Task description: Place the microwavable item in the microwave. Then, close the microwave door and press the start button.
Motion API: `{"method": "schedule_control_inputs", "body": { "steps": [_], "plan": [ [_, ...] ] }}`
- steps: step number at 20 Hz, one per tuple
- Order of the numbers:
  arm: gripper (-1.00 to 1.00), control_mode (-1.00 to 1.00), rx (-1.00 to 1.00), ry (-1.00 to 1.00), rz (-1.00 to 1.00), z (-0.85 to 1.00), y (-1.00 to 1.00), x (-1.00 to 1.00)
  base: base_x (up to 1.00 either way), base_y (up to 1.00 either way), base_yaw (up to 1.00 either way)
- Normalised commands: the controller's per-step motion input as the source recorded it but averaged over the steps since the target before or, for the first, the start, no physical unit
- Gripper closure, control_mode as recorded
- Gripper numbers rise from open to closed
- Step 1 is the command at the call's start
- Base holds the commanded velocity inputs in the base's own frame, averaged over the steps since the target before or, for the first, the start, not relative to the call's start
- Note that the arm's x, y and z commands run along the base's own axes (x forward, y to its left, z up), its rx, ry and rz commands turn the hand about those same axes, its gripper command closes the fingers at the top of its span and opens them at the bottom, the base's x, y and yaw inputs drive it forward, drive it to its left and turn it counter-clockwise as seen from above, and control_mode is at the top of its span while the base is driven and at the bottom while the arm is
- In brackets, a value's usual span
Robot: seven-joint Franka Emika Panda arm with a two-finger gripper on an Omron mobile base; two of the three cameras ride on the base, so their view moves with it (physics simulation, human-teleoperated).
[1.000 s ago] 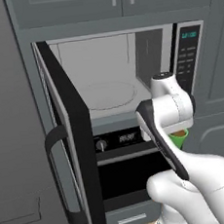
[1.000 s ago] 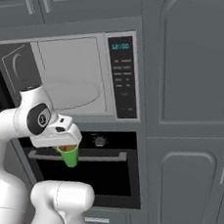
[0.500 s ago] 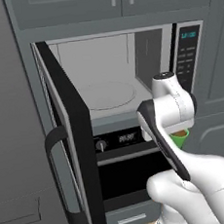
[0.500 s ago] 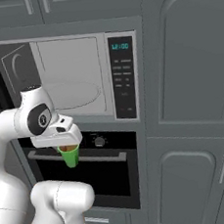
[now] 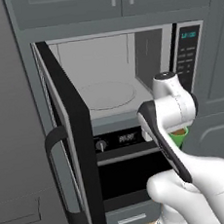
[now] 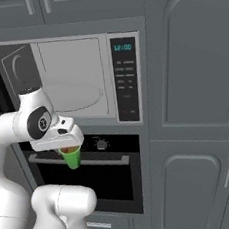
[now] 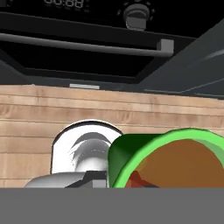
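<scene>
Claw (image 6: 69,146) clamped tight on rim of green cup (image 6: 71,156), cup hanging upright below the hand, brown liquid visible inside in hand view (image 7: 175,164). Held in mid-air in front of black oven (image 6: 108,172), just below the microwave (image 5: 116,84) opening, not inside yet. In left base view cup (image 5: 177,135) peeks out under the wrist, near oven knob (image 5: 102,145) & display. Microwave door (image 5: 70,138) swung wide open to the left, black inner face toward the arm. Round turntable (image 5: 107,95) bare, pale grey cavity behind. Dark control panel (image 6: 126,80) at right w/ blue-green display on top; start button at panel bottom too small to pick out. Wooden floor (image 7: 35,118) seen below cup in hand view.
</scene>
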Motion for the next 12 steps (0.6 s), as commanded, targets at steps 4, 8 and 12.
{"method": "schedule_control_inputs", "body": {
  "steps": [4,8,12],
  "plan": [
    [1.00,-1.00,-0.05,-0.20,0.38,0.59,0.00,0.10,0.00,0.00,0.00],
    [1.00,-1.00,-0.10,-0.12,0.35,0.71,0.08,0.10,0.00,0.00,0.00],
    [1.00,-1.00,-0.13,0.00,0.25,0.54,0.43,0.38,0.00,0.00,0.00]
  ]
}}
